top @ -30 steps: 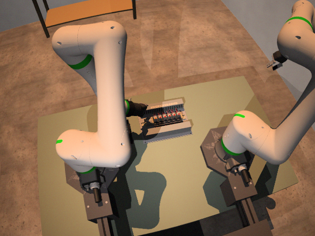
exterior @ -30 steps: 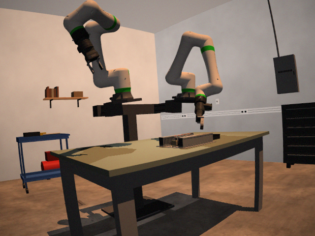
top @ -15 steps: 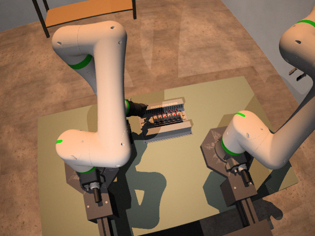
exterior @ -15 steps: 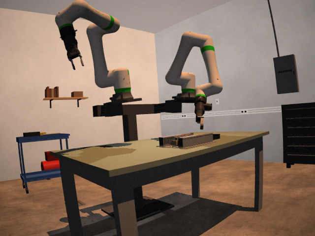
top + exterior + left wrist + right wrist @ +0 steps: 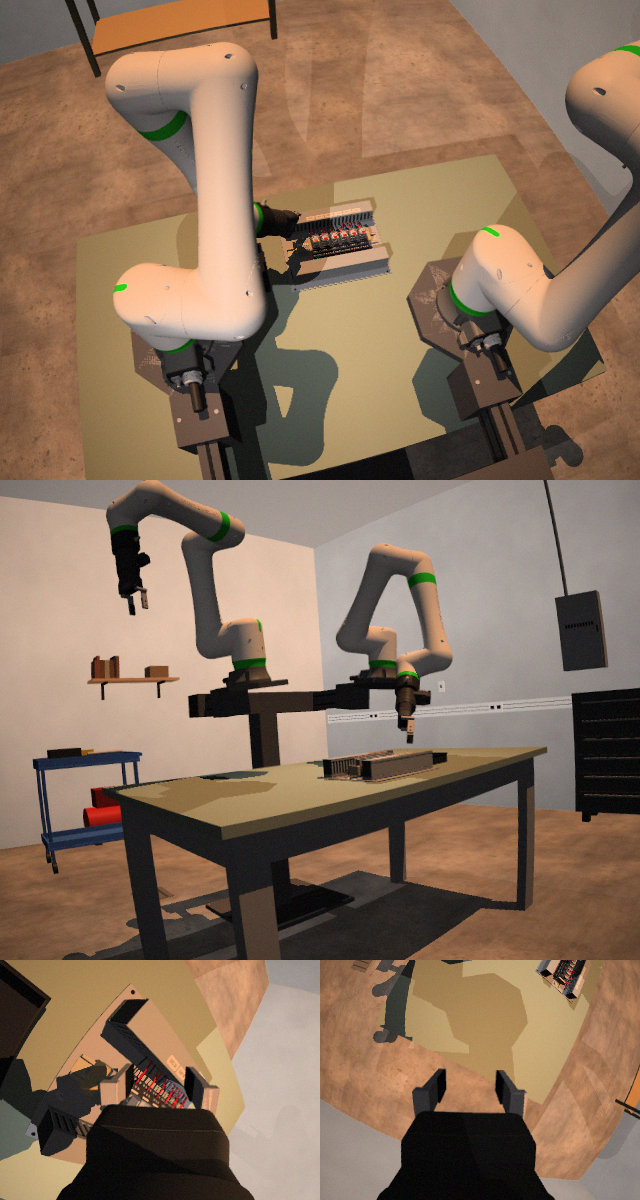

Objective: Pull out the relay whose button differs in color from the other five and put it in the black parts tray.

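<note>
The relay panel [image 5: 343, 267] [image 5: 400, 767] [image 5: 167, 1042] lies on the table, seemingly flat. Its relay row [image 5: 339, 236] [image 5: 157, 1087] holds six relays with no plain gap. Most buttons look red; the leftmost relay [image 5: 315, 240] in the top camera looks more orange, but I cannot be sure. A dark tray [image 5: 37, 1010] stands beside the panel at the left wrist view's upper left. My left gripper [image 5: 409, 737] [image 5: 159, 1075] is open and empty above the panel. My right gripper [image 5: 138, 606] [image 5: 470, 1079] is open and empty, high up and far from the panel.
The left arm [image 5: 224, 180] hides much of the table [image 5: 356, 330] left of the panel in the top view. Grey wire ducts [image 5: 336, 209] run along both long sides of the relay row. Thin red wires [image 5: 145, 1072] rise close beside the relays.
</note>
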Motion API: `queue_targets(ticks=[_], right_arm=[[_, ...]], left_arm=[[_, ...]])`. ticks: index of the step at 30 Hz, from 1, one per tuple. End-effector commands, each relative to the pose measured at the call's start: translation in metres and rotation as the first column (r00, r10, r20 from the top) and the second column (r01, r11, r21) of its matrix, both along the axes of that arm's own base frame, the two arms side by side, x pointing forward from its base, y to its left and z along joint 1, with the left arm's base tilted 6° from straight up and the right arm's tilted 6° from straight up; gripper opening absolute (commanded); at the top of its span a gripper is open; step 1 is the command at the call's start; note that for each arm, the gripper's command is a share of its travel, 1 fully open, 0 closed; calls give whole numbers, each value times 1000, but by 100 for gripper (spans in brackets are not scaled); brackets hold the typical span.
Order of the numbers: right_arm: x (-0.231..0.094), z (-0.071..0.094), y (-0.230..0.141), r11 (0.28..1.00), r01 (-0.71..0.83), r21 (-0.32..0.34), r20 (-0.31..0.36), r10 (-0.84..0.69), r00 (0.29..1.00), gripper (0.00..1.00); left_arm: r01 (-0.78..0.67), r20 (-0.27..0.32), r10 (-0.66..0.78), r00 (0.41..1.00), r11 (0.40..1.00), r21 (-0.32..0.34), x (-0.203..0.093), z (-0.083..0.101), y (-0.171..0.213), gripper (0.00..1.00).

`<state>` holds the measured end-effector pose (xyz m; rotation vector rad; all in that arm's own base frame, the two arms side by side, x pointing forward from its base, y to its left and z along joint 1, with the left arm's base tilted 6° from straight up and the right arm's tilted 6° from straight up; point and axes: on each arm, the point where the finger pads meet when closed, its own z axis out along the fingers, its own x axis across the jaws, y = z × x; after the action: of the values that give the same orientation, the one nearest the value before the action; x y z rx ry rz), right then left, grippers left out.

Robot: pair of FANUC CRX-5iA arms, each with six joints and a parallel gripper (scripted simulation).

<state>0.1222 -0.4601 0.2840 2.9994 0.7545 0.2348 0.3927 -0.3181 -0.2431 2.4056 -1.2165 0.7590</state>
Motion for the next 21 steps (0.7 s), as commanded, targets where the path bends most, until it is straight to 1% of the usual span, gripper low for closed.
queue_targets(ticks=[1, 6, 8, 14, 21], right_arm=[[-23, 11, -3, 996, 93, -11, -23, -93, 995, 100], [-50, 22, -5, 979, 201, -24, -46, -202, 978, 100], [-50, 22, -5, 979, 201, -24, -46, -202, 978, 100], [-75, 33, -5, 952, 302, -41, -65, -304, 950, 100], [-95, 42, -4, 922, 382, -56, -79, -386, 919, 100]], left_arm=[[0, 1, 0, 1000, 1000, -1, 0, 1, 0, 100], [0, 1, 0, 1000, 1000, -1, 0, 1, 0, 100], [0, 1, 0, 1000, 1000, -1, 0, 1, 0, 100], [0, 1, 0, 1000, 1000, -1, 0, 1, 0, 100], [0, 1, 0, 1000, 1000, -1, 0, 1, 0, 100]])
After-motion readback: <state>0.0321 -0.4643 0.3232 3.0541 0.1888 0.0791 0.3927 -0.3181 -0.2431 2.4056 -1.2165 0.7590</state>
